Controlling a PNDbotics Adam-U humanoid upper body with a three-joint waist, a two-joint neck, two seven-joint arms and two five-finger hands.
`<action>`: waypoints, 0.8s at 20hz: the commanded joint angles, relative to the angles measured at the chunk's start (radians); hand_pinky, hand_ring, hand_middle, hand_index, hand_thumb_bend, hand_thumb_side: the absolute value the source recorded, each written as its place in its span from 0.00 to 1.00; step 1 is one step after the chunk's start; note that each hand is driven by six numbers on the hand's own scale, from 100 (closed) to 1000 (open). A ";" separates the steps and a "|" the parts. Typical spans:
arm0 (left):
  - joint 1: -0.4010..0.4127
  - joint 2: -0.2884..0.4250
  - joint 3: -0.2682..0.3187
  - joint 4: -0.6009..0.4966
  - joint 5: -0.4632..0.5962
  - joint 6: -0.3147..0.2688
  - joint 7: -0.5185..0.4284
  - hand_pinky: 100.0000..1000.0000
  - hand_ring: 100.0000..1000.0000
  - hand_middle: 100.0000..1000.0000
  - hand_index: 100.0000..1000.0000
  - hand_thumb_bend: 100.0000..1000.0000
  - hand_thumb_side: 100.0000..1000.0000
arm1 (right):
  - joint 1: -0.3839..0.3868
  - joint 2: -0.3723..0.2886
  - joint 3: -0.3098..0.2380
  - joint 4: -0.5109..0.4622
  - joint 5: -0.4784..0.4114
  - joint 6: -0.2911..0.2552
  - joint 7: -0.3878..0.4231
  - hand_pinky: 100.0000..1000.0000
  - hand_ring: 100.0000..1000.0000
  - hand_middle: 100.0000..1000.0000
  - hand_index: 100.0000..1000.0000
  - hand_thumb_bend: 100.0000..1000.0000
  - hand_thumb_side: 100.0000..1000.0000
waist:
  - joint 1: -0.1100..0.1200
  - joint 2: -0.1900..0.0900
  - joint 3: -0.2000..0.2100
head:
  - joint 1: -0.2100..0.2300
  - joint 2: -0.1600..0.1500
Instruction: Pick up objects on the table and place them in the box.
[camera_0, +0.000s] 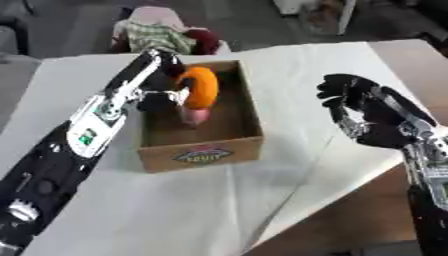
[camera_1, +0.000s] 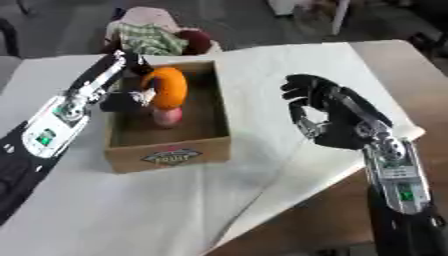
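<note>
- On the front wall of the cardboard box (camera_0: 203, 154) I see a diamond-shaped label; its word looks like "FRUIT", but I am not sure of the letters.
- At about 8 o'clock from the box, the left arm (camera_0: 86, 136) carries a small green mark, and I cannot read it.

Soft, even light is falling from above; the white cloth-covered surface (camera_0: 289, 90) is glaring mildly, the brown cardboard box (camera_0: 203, 154) is shading its interior, and everything is looking blurred.
</note>
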 joint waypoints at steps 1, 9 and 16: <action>-0.013 0.009 0.026 -0.004 -0.027 -0.002 -0.048 0.75 0.64 0.58 0.69 0.43 0.13 | -0.013 -0.008 -0.002 -0.021 -0.001 -0.001 0.002 0.76 0.80 0.77 0.89 0.00 0.18 | -0.002 -0.016 0.000 | 0.000 -0.007; 0.016 0.010 0.080 -0.130 0.027 -0.018 -0.028 0.83 0.72 0.69 0.75 0.69 0.43 | -0.009 -0.009 -0.005 -0.021 -0.002 0.000 0.000 0.76 0.79 0.77 0.89 0.00 0.19 | -0.007 -0.019 0.012 | -0.003 -0.005; 0.142 0.015 0.223 -0.314 0.140 0.024 0.082 0.80 0.68 0.62 0.71 0.42 0.41 | 0.000 -0.023 -0.021 -0.027 -0.004 0.006 -0.014 0.76 0.78 0.75 0.89 0.00 0.19 | -0.006 -0.018 0.054 | -0.028 -0.002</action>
